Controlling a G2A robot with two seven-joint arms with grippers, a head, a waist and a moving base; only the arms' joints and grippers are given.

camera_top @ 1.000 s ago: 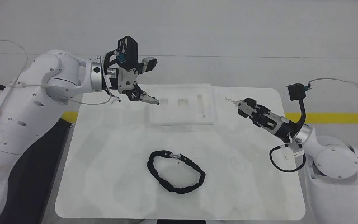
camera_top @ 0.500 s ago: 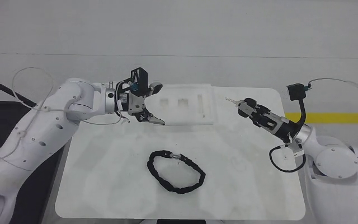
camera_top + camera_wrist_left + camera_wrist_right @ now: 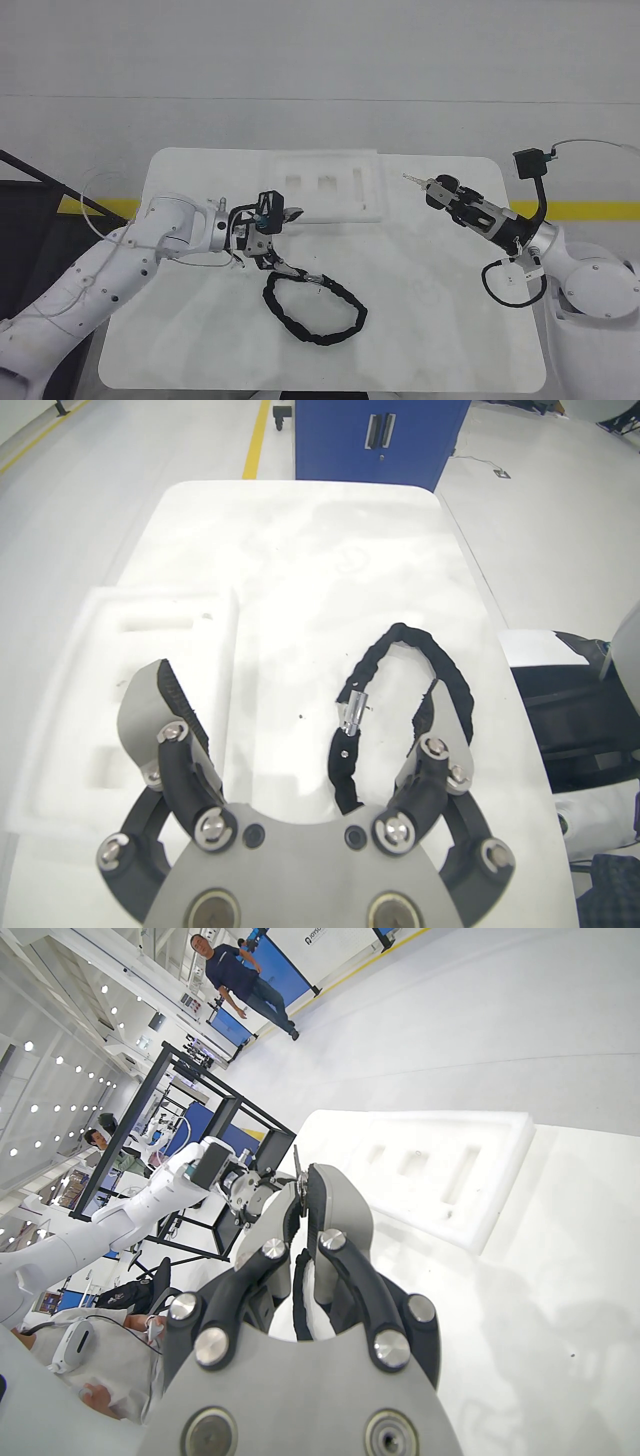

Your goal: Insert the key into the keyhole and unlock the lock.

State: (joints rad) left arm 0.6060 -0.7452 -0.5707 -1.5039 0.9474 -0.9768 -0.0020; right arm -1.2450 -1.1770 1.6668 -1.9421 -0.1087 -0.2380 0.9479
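Since the white desk (image 3: 450,330) is the biggest thing here, we begin with it: a slab with rounded corners that carries a foam tray at its far edge and the lock nearer the robot. The left arm (image 3: 150,250) comes in over the desk's left side and ends high above the lock. Its jaws stand wide open, and in the left wrist view the two fingers (image 3: 170,700) straddle one end of the loop, one on the tray's side, the other over the loop's outer strand. That finger does not touch the strand. The right arm (image 3: 500,225) is held above the desk's right side, well apart from the lock, and its jaws are closed on the key.

Next in size, the white foam tray (image 3: 375,190) lies flat at the middle of the far edge, with three shallow recesses cut in a row. The lock (image 3: 320,339) is a loop wrapped in black fabric, lying flat on the desk in front of the tray and well below the left jaws. Its silver cylinder (image 3: 356,712) sits on the side of the loop nearest the tray, below the open fingers. Smallest is the key (image 3: 412,180): a thin metal blade pokes out past the right jaws' tips and points toward the tray's right edge.
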